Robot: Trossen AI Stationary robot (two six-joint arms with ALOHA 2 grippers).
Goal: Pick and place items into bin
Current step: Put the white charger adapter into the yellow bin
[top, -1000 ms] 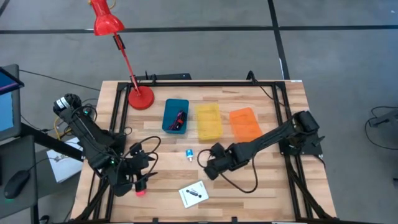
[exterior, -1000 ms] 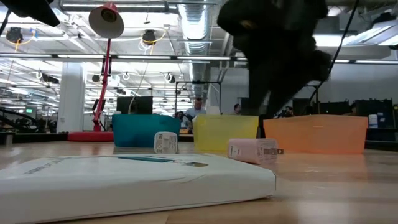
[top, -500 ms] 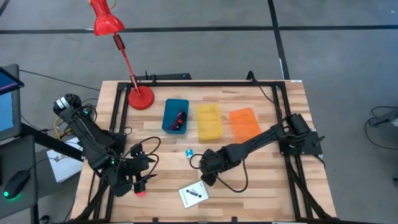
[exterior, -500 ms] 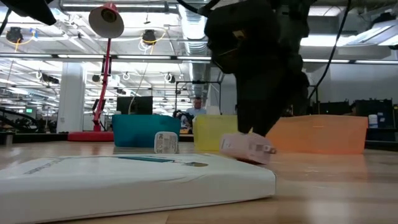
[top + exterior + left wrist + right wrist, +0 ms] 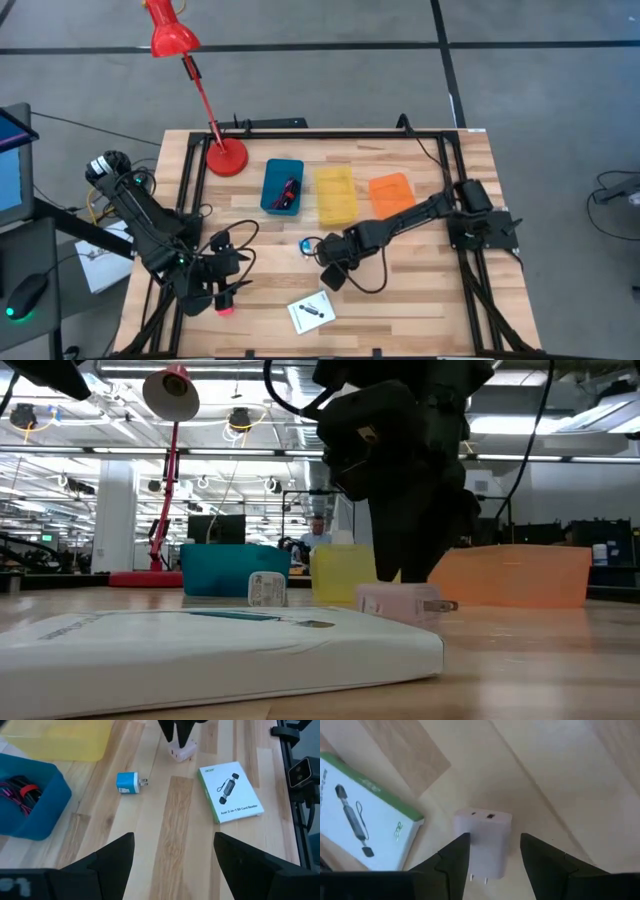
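Pink charger (image 5: 482,840) lies on the tabletop (image 5: 420,290) between the right gripper's (image 5: 490,857) open jaws, beside the white box (image 5: 230,790). Lower squarely and close on its flat sides. Left gripper (image 5: 172,865) waits open.

three bins on the table, one blue (image 5: 282,187), one yellow (image 5: 335,194), one orange (image 5: 393,198), two little plug chargers, one pink (image 5: 483,842), one light-blue (image 5: 128,783), one white boxed card reader (image 5: 311,312), one red desk lamp (image 5: 190,66), two robot arms
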